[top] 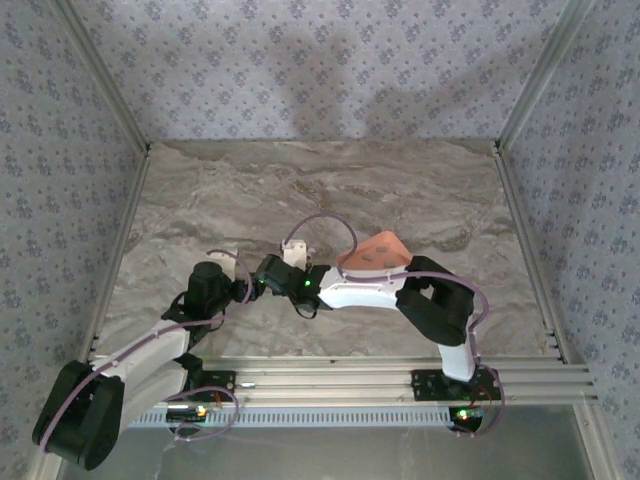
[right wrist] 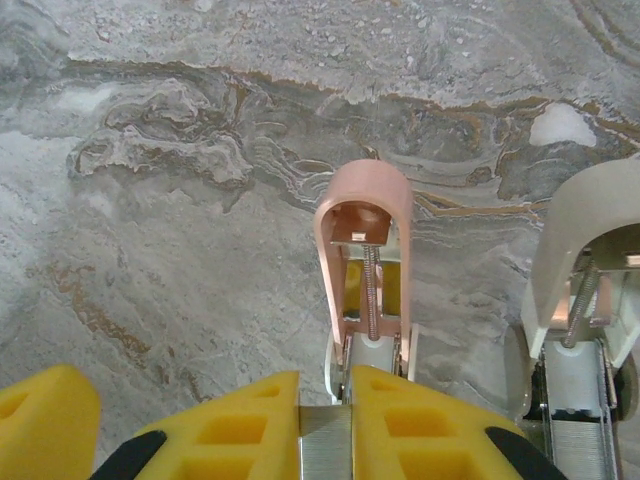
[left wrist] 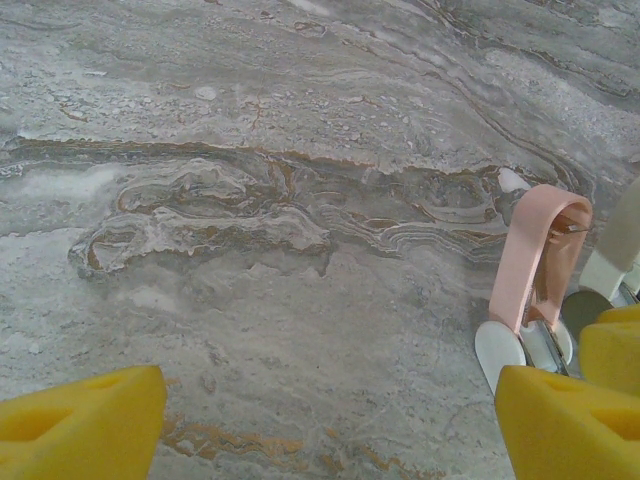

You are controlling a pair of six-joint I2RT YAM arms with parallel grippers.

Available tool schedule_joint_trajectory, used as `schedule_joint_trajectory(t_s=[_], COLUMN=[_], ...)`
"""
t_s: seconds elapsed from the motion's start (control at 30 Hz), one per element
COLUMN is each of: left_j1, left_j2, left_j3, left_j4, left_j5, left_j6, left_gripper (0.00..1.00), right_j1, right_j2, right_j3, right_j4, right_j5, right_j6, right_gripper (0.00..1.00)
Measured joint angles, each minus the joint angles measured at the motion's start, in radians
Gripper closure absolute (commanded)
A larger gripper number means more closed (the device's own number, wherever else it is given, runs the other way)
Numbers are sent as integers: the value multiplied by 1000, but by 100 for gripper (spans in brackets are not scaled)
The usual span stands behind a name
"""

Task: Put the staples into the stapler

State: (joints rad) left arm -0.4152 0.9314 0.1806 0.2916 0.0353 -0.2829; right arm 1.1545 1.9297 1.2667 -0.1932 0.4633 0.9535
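Observation:
A pink stapler [right wrist: 362, 225] lies on the marble table with its lid swung up, its spring and empty channel showing. My right gripper [right wrist: 325, 405] is shut on a grey strip of staples [right wrist: 325, 445], held just behind the rear of that channel. The pink stapler [left wrist: 540, 260] also stands at the right of the left wrist view, beside my left gripper [left wrist: 330, 400], whose yellow fingers are wide open over bare table. From above, both grippers [top: 268, 275] [top: 303, 288] meet near the table's middle.
A cream stapler [right wrist: 590, 260] lies open just right of the pink one, a row of staples in its channel; it is hidden from above. A salmon-pink tray [top: 378, 252] sits behind the right arm. Metal rails edge the table [top: 420, 190].

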Motion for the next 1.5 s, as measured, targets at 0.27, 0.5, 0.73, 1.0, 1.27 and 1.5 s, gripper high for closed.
schedule_joint_trajectory(t_s=[0.27, 0.5, 0.73, 1.0, 1.27, 1.5], left_j1=[0, 0, 0, 0, 0, 0], left_j2=[0, 0, 0, 0, 0, -1], left_j3=[0, 0, 0, 0, 0, 0], left_j4=[0, 0, 0, 0, 0, 0], left_j5=[-12, -26, -26, -26, -26, -26], left_j6=[-3, -7, -8, -7, -8, -8], left_gripper=[15, 15, 14, 14, 14, 14], right_j1=[-10, -18, -20, -25, -27, -27], right_j2=[13, 17, 23, 28, 53, 59], right_j3=[15, 23, 42, 55, 74, 81], right_j4=[-35, -66, -74, -92, -126, -137], right_j5=[-7, -11, -27, -35, -49, -53], right_j6=[12, 24, 26, 27, 29, 38], right_gripper=[82, 82, 82, 83, 83, 83])
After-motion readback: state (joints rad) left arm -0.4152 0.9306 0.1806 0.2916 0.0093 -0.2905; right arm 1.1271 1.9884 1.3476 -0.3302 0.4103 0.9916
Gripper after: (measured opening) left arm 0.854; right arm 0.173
